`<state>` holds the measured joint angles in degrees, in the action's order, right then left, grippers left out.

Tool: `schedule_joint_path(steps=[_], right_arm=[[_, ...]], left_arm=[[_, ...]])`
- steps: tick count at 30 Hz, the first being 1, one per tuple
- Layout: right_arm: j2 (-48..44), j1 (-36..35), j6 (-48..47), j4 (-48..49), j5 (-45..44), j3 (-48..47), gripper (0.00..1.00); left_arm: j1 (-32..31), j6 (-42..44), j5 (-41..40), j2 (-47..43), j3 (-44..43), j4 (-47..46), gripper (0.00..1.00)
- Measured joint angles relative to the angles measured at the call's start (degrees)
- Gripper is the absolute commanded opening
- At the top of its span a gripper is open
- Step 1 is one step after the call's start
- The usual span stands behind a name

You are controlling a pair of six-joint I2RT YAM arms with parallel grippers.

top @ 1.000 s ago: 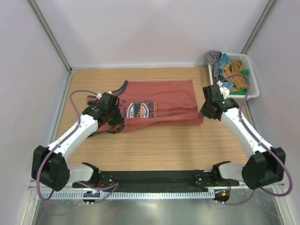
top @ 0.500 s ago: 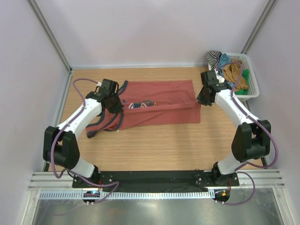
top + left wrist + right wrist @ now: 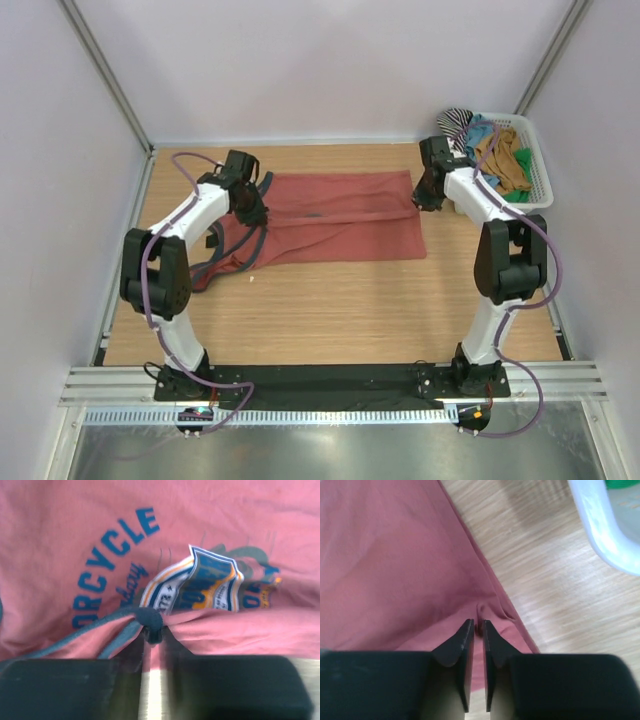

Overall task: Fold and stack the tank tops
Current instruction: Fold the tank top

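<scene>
Whereas the top view showed only the rust-red tank top (image 3: 340,215) doubled over at 12 o'clock on the table (image 3: 350,310), the wrist views added detail. The left gripper (image 3: 152,632) was clamped on navy trim (image 3: 95,639) below the chest print (image 3: 210,582). The right gripper (image 3: 476,626), fingers all but together, appeared to pinch a pucker of hem at 2 o'clock, near the basket (image 3: 541,175).
</scene>
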<state>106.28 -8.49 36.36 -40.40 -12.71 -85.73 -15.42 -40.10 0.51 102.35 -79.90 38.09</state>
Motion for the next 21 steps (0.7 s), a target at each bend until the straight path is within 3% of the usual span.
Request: schedule_joint_path(steps=[1,3,4,5,8,12,17,21], right_arm=[[1.0,0.0,0.1,0.2,0.0,-0.8,0.40],[2.6,0.1,-0.1,0.5,0.0,-1.9,0.48],[3.1,0.1,-0.2,0.8,0.1,-2.0,0.56],[3.2,0.2,-0.2,1.0,0.1,-2.0,0.57],[1.5,0.3,-0.7,3.4,0.2,0.7,0.62],[-6.1,0.3,-1.3,6.1,1.4,9.1,0.58],[-18.5,0.4,-1.5,9.3,5.1,21.6,0.58],[-22.7,0.4,-1.4,11.4,7.0,28.9,0.58]], left_arm=[[0.2,0.5,0.1,1.3,-1.0,0.0,0.41],[0.5,0.4,0.2,3.7,-2.9,0.2,0.60],[0.6,0.4,0.1,4.6,-3.7,0.4,0.62],[0.7,0.3,0.1,5.1,-4.2,0.5,0.64],[0.9,0.1,-0.7,4.3,-4.3,0.6,0.66],[0.9,0.1,-1.5,-0.9,-1.7,0.4,0.65],[0.9,0.0,-1.8,-12.5,6.1,-0.8,0.66],[1.3,-0.3,-1.4,-18.2,13.6,-2.0,0.66]])
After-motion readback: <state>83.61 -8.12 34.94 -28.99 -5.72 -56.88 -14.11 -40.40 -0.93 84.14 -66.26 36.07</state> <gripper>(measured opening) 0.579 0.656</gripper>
